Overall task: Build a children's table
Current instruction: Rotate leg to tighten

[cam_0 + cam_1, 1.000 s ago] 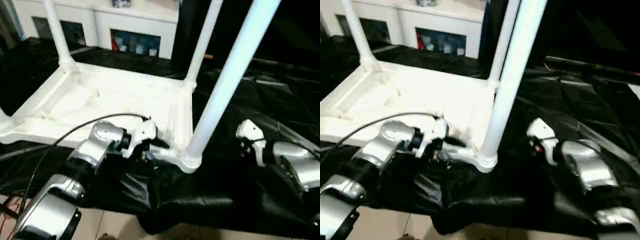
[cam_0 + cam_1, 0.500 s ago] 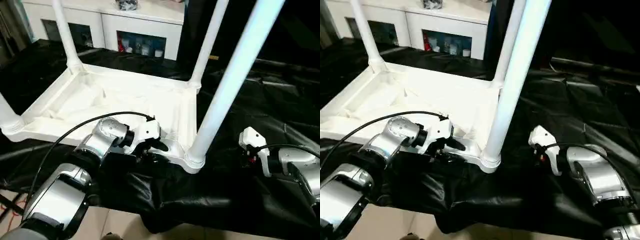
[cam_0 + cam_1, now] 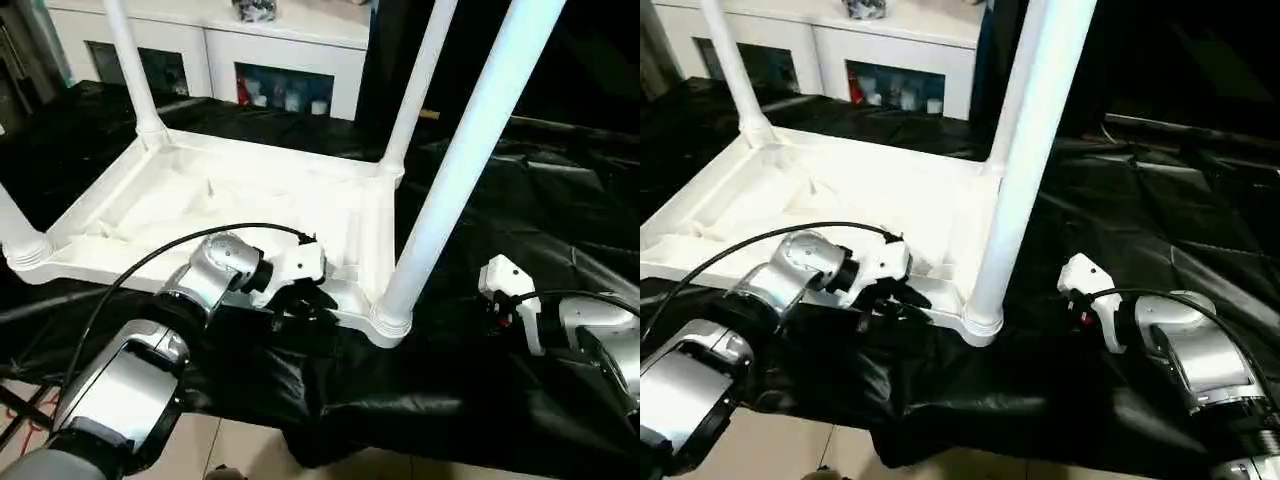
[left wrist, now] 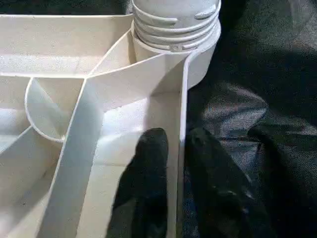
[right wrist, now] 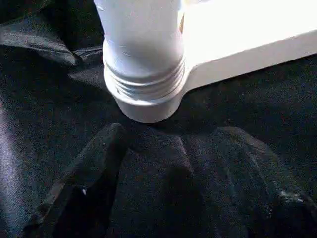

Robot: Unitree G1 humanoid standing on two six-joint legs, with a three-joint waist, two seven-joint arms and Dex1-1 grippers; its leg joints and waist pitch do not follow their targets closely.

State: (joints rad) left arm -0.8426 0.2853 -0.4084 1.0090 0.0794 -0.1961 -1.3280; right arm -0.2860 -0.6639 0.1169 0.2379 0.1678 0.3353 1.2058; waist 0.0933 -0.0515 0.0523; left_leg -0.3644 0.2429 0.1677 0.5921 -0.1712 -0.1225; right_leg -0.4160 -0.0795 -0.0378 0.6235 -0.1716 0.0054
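On the black-draped work table, the tabletop lies upside down, ribbed underside up, with white tube legs standing in its corner sockets. The nearest leg rises from the near right-hand socket. The left gripper pinches the tabletop's near rim just beside that socket, one finger inside the rim and one outside. The right gripper hovers partly open above the cloth, near the socket, touching nothing.
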